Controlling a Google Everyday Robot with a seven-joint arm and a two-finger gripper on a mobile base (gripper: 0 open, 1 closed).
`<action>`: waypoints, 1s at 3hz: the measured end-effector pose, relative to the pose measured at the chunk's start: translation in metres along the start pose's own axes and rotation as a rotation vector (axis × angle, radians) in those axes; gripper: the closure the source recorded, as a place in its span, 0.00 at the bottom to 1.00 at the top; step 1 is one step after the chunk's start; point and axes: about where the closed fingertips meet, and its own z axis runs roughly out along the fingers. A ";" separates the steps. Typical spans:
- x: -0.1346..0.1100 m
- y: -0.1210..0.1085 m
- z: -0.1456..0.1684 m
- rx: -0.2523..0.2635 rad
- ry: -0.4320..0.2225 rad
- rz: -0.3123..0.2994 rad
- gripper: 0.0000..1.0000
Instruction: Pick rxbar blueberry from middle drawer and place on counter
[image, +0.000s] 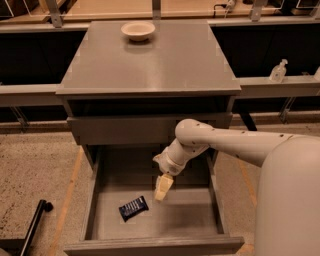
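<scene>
Camera view looks down at a grey cabinet with the middle drawer (199, 212) pulled out toward the bottom of the shot. The rxbar blueberry (133, 208) lies flat on the drawer floor, left of centre and turned at a bit of an angle, dark wrapper with faint white print on it. Nothing is touching it.

The white arm (235, 145) comes in from the right and bends down into the drawer. The gripper (163, 188) hangs tip-down over the drawer floor, just beside the bar on its right and slightly behind it, with a clear gap between them. From this angle the cream tip reads as one tapered lump, so honestly I can't tell whether it's spread or closed up. It's carrying nothing that I can see.

Above the pulled-out drawer there's a shallower drawer front (120, 131) sitting flush. The counter (165, 70) on top is flat grey with a slight sheen, and a cream round bowl (138, 30) sits near its back edge, left of centre. Off to the right a small pump bottle (278, 71) stands on a narrow ledge (280, 85). A black rod (31, 227) lies on the speckled floor (35, 165) at the lower left.
</scene>
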 end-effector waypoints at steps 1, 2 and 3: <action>0.000 0.000 0.019 -0.033 0.003 0.010 0.00; -0.010 -0.004 0.056 -0.052 -0.033 -0.019 0.00; -0.015 -0.007 0.094 -0.061 -0.078 -0.044 0.00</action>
